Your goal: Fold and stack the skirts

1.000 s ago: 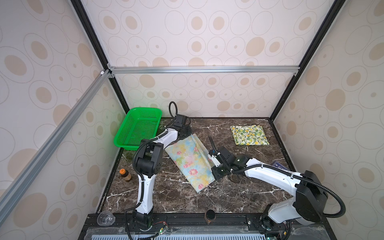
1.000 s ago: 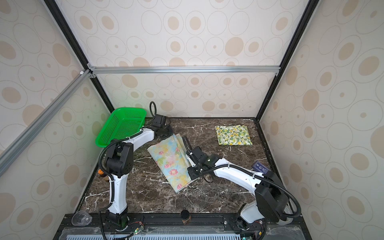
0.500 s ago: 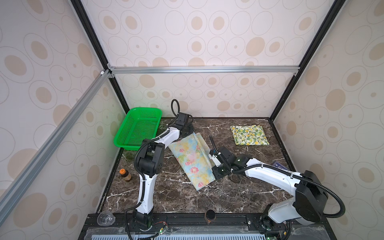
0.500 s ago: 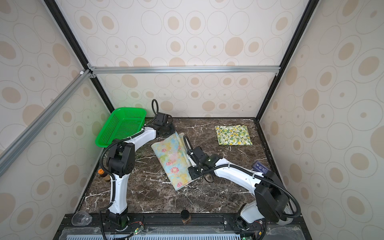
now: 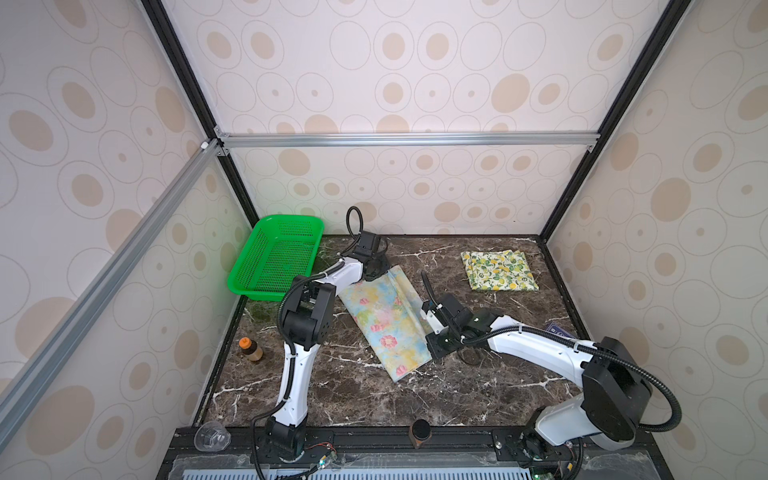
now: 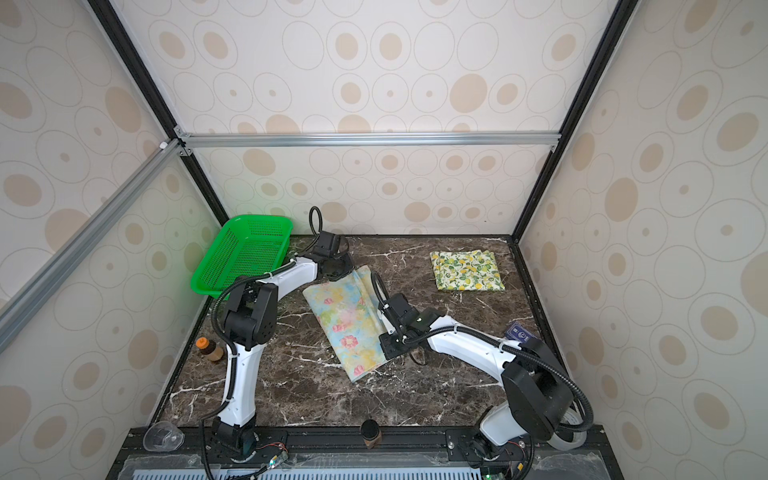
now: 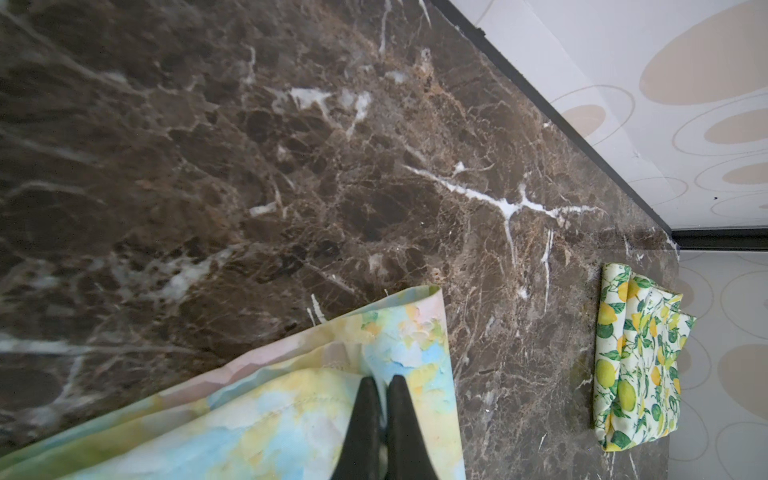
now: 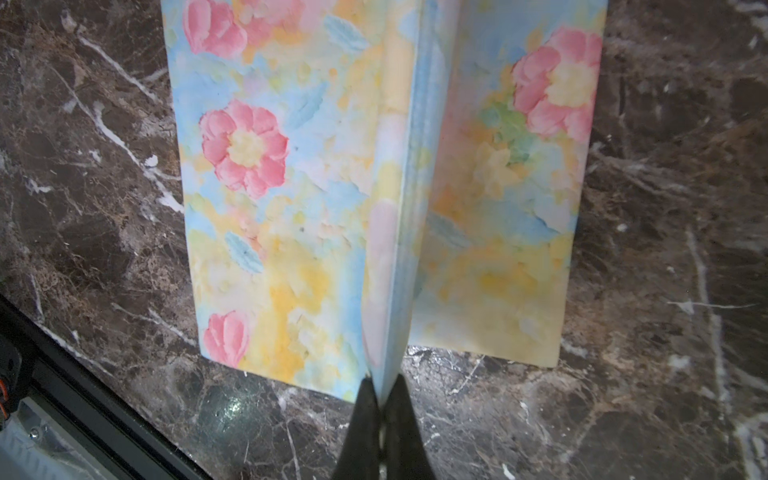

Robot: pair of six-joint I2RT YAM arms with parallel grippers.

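Note:
The pastel skirt with pink flowers (image 5: 384,328) (image 6: 347,328) lies slantwise in the middle of the marble table. One long layer of it is lifted into a standing ridge (image 8: 395,208). My left gripper (image 5: 380,271) (image 6: 347,271) (image 7: 381,378) is shut on the far end of that skirt. My right gripper (image 5: 430,332) (image 6: 384,329) (image 8: 381,380) is shut on the near end of the ridge. The lemon skirt (image 5: 500,270) (image 6: 467,270) (image 7: 636,365) lies folded at the back right, apart from both grippers.
A green mesh basket (image 5: 278,257) stands at the back left. A small bottle with an orange cap (image 5: 249,349) is by the left wall, a blue card (image 5: 559,330) by the right wall. A dark cylinder (image 5: 419,432) and a clear cup (image 5: 212,436) sit on the front rail.
My left gripper has shifted a little to the right with the flower skirt's far end, and the cloth has drawn narrower. The right gripper has hardly moved.

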